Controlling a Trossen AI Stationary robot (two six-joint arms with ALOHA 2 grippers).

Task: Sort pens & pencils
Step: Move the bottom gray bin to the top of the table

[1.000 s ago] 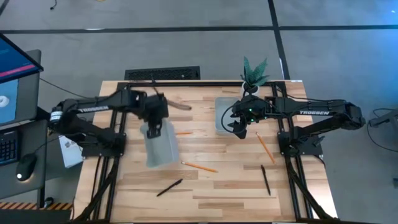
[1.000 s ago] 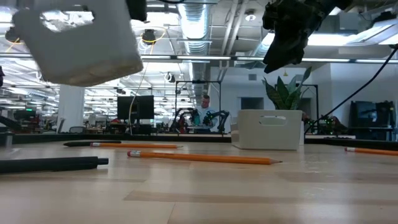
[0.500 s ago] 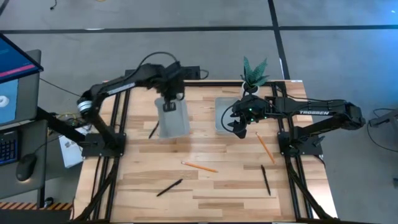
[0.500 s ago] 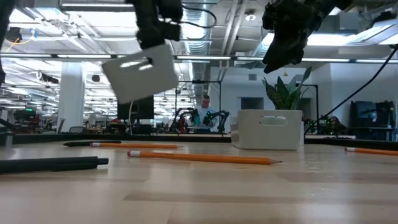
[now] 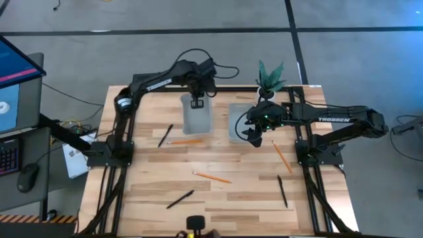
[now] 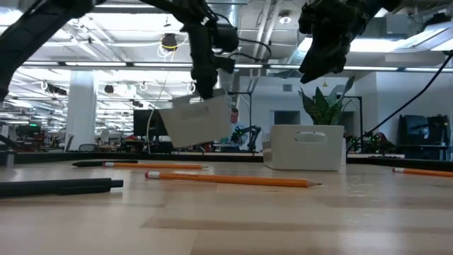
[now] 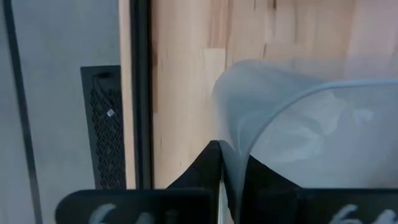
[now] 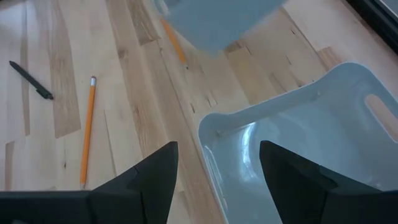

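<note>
Left end effector [image 5: 197,103]: fingers pressed together on the rim of a pale grey tray [image 5: 197,118], which hangs clear of the counter [image 5: 225,198] toward its 12 o'clock edge; the pinched wall shows in the left wrist view [image 7: 233,168]. Right end effector [image 5: 254,137]: fingers spread wide, holding nothing, poised above the rim of a second tray [image 5: 235,123] that stands on the counter just beside the first, at its 3 o'clock side. Pens: one [image 5: 165,135] at 9 o'clock of the lifted tray, long axis running 1 to 7 o'clock; one [image 5: 180,199] near the 6 o'clock edge, axis 2 to 8 o'clock; one [image 5: 282,191] toward 4 o'clock, axis nearly 12 to 6. Pencils: one [image 5: 186,141] just beneath the lifted tray's 6 o'clock end, axis 3 to 9 o'clock; one [image 5: 212,177] mid-counter, axis 4 to 10 o'clock; one [image 5: 280,157] below the right end effector, axis 11 to 5 o'clock. All six lie flat on the counter, outside both trays. A potted plant [image 5: 269,78] stands at the 1 o'clock corner.
</note>
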